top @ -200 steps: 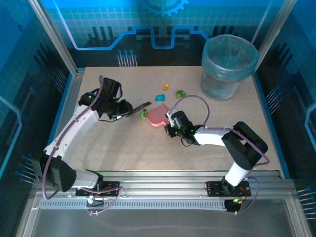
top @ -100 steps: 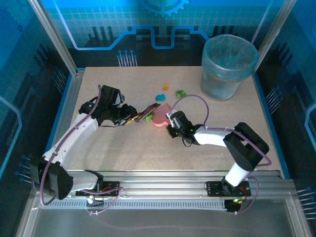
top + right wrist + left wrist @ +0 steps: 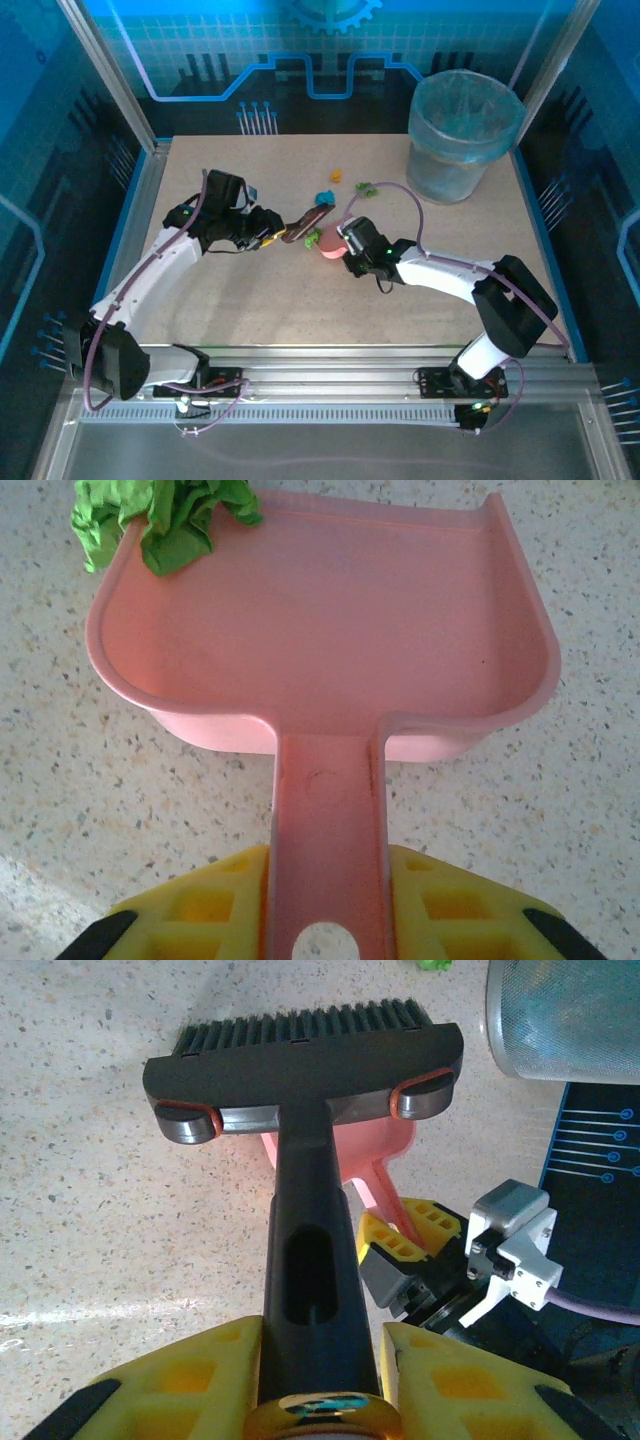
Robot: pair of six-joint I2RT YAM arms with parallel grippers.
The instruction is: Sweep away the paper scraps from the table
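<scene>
- The left hand (image 3: 320,1365) was clenched on the dark handle of a brush (image 3: 300,1055), with a yellow finger pressed to each side of the shaft.
- The brush head pointed away from the wrist, its row of dark bristles facing forward. Whether the bristles touched the surface could not be told.
- In the left wrist view the brush head hung over the far part of the pink dustpan (image 3: 330,620), whose pink wall and handle showed underneath it.
- The right hand (image 3: 325,905) was grasping the pink dustpan by its flat handle, with a yellow finger tight against each edge.
- The pan sat low on the speckled beige tabletop (image 3: 300,300) with its open mouth turned away from the right wrist.
- A crumpled green scrap (image 3: 160,520) sat at the left front corner of the pan's mouth, partly over the lip and partly on the tabletop.
- From overhead, brush and dustpan met near the middle of the tabletop with that green scrap between them.
- Farther back, a blue scrap (image 3: 325,197), an orange scrap (image 3: 336,176) and a second green scrap (image 3: 366,187) lay loose on the tabletop, apart from the pan.
- These three lay behind the dustpan, to the left of the translucent bin (image 3: 460,130), which stood upright at the far right corner.
</scene>
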